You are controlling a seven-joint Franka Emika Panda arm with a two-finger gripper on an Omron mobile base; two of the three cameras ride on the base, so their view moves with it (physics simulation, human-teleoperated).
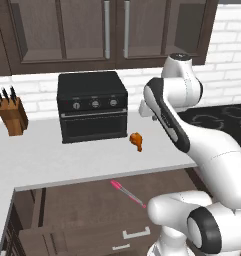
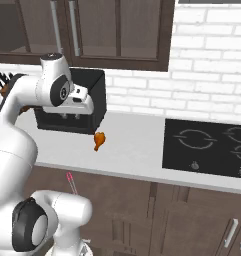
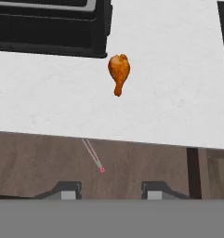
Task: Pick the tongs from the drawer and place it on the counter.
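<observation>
The tongs [image 1: 127, 193] lie loose on the floor of the open drawer [image 1: 77, 212], a thin pink stick slanting toward the front right. From the right they show as the tongs [image 2: 70, 182]. In the hand view the tongs [image 3: 92, 155] lie just beyond the counter [image 3: 178, 93] edge, inside the drawer [image 3: 34, 162]. My gripper [image 3: 111, 191] hangs high above them, open, with nothing between its fingers. Seen from the right, the gripper [image 2: 76, 114] points down in front of the black oven.
An orange-brown drumstick [image 1: 137, 140] lies on the counter [image 1: 67, 155] near the middle of its depth. Behind it stands a black toaster oven [image 1: 93, 106], with a knife block [image 1: 12, 112] at the far left. The black stovetop [image 2: 207, 145] lies to the right.
</observation>
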